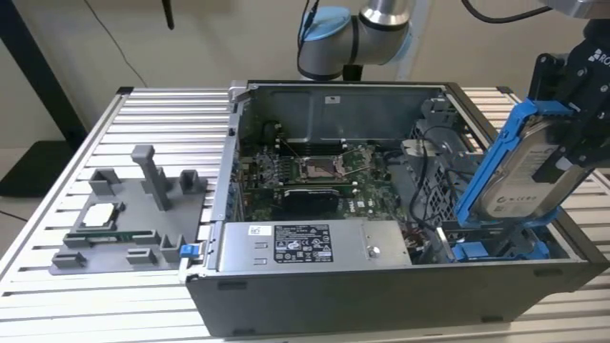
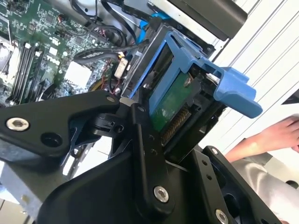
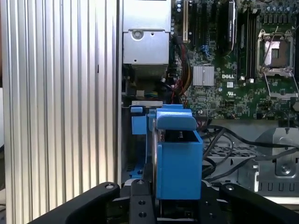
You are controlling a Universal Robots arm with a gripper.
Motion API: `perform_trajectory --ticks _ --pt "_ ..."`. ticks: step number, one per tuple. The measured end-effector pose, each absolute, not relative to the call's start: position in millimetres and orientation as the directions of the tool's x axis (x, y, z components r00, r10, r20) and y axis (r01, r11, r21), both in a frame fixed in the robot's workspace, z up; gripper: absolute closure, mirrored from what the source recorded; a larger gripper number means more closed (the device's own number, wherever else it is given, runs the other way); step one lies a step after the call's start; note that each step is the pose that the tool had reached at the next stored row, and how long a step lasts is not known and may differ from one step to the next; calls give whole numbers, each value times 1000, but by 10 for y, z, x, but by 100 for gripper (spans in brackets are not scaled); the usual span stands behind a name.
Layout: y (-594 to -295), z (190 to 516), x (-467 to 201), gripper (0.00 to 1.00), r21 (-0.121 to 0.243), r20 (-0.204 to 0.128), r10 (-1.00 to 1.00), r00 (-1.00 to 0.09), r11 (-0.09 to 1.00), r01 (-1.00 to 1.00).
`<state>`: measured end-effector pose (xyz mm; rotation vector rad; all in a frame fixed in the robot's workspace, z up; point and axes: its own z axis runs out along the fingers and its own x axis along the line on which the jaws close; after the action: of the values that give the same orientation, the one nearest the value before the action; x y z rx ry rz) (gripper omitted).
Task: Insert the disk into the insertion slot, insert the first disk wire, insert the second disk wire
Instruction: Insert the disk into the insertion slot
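gripper (image 1: 558,153) clamped on the disk (image 1: 522,182), exterior view's right | disk tilted, lower end right at the slot (image 1: 510,239) near the case's (image 1: 381,304) lower right corner, not seated yet | we'd keep the blue frame (image 1: 486,164) lined up with the slot's rails (image 1: 473,251), no twisting

In the exterior view, the tilted disk (image 1: 519,179), clamped in the gripper (image 1: 558,157), fills the air above the insertion slot (image 1: 496,250) at the case's 4 o'clock corner. Black cables (image 1: 424,196) crowd the slot's 9 o'clock side, and the case's wall blocks 6 o'clock. The motherboard (image 1: 315,171) at centre lies open from above. The slatted table (image 1: 143,121) at 9 o'clock offers room around a grey fixture (image 1: 133,214).
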<state>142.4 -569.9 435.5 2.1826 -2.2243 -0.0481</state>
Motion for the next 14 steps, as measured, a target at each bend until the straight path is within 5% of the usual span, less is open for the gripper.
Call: perform_trajectory --ticks 14 --pt "-5766 4252 1407 100 40 -37 -999 -35 34 -999"
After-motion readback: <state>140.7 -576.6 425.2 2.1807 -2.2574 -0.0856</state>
